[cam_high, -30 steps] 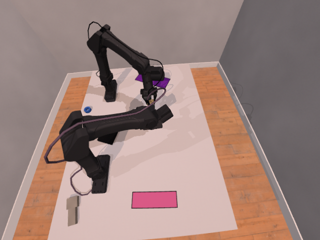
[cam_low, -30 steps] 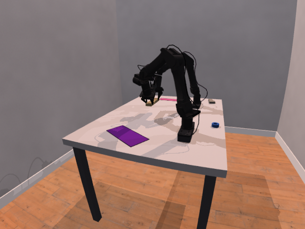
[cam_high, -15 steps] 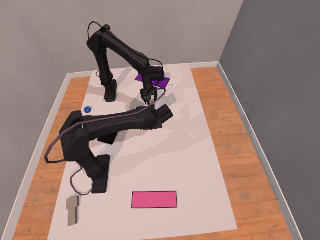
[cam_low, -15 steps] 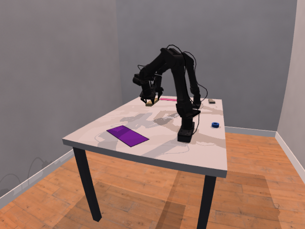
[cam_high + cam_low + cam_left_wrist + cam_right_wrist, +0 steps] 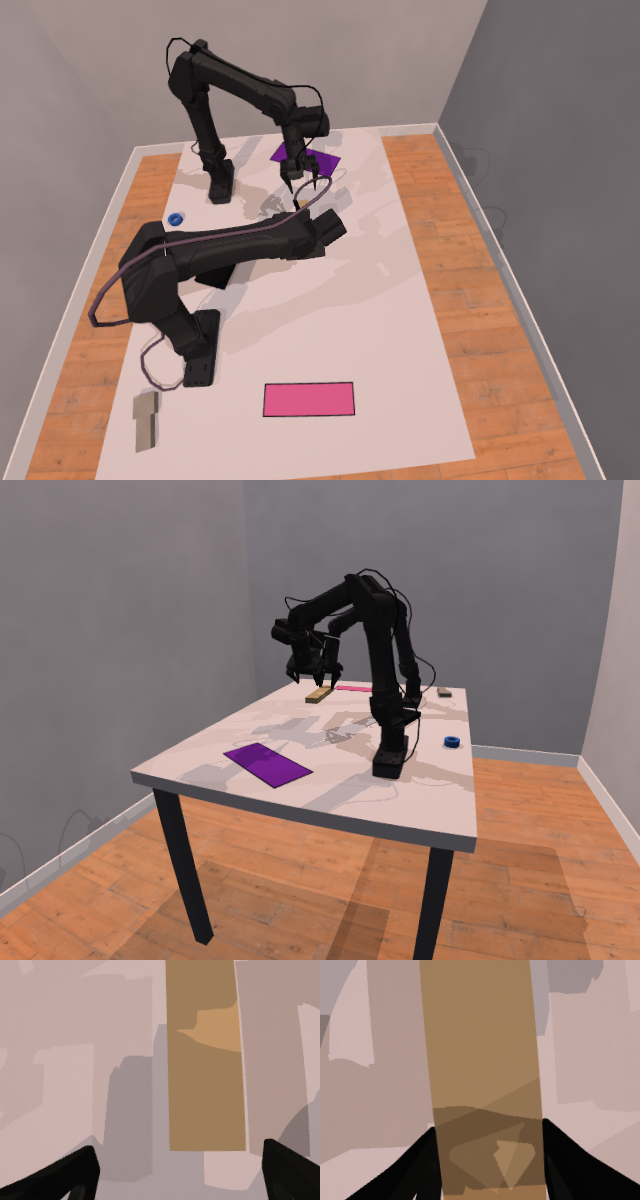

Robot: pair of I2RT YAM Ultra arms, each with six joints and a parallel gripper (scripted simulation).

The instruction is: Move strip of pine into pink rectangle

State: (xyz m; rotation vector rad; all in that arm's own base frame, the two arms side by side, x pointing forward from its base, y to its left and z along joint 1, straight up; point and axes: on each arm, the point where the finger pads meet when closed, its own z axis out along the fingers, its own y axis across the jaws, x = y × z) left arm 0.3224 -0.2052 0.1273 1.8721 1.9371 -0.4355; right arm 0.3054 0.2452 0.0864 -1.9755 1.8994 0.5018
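The strip of pine (image 5: 302, 203) (image 5: 316, 695) (image 5: 207, 1100) (image 5: 482, 1045) is a long tan bar, level and apparently above the table between the arms. My right gripper (image 5: 489, 1133) is shut on it, a finger against each long side. My left gripper (image 5: 303, 190) (image 5: 309, 683) (image 5: 176, 1155) is open and empty, its fingers just past the strip's near end in the left wrist view. The pink rectangle (image 5: 308, 399) (image 5: 353, 688) is bare in the top view, beyond the right arm's base. The right gripper is mostly hidden in the top view.
A purple rectangle (image 5: 329, 164) (image 5: 268, 765) lies near the left arm. A blue ring (image 5: 176, 223) (image 5: 451, 745) lies near the table edge. A grey stepped block (image 5: 145, 428) (image 5: 444, 692) lies beyond the right base. A black object (image 5: 219, 279) shows partly beneath the right arm.
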